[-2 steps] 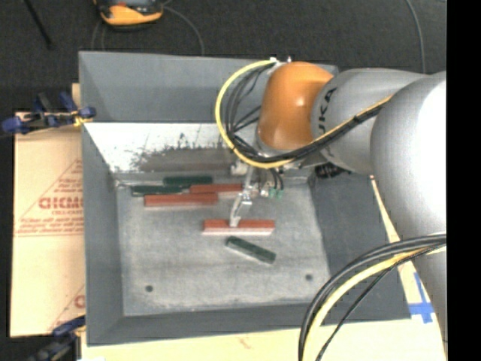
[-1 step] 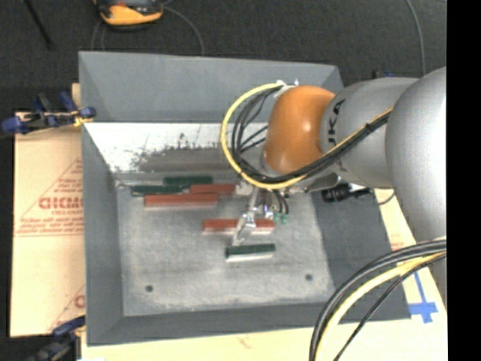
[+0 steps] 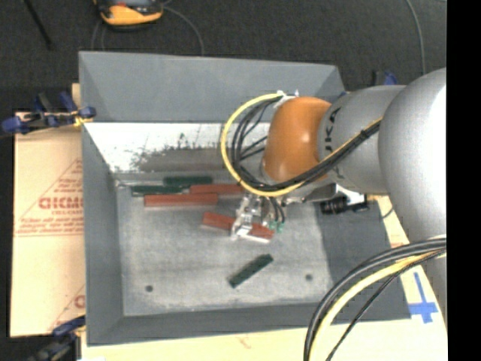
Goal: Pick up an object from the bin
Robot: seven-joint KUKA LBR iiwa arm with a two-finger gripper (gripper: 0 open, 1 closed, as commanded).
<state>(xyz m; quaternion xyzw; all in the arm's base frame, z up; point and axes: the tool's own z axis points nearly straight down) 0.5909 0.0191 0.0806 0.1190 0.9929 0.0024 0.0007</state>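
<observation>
My gripper (image 3: 246, 228) is down in the middle of the bin, below the orange wrist cover. Its fingertips stand at a short red-brown block (image 3: 262, 233) and touch it. The other end of the same block (image 3: 216, 221) shows just to the left of the fingers. A dark green bar (image 3: 250, 270) lies at a slant on the bin floor in front of the gripper, apart from it.
Along the back of the bin floor lie a long red-brown bar (image 3: 184, 197) and a dark green bar (image 3: 189, 180) behind it. The arm and its cables cover the bin's right side.
</observation>
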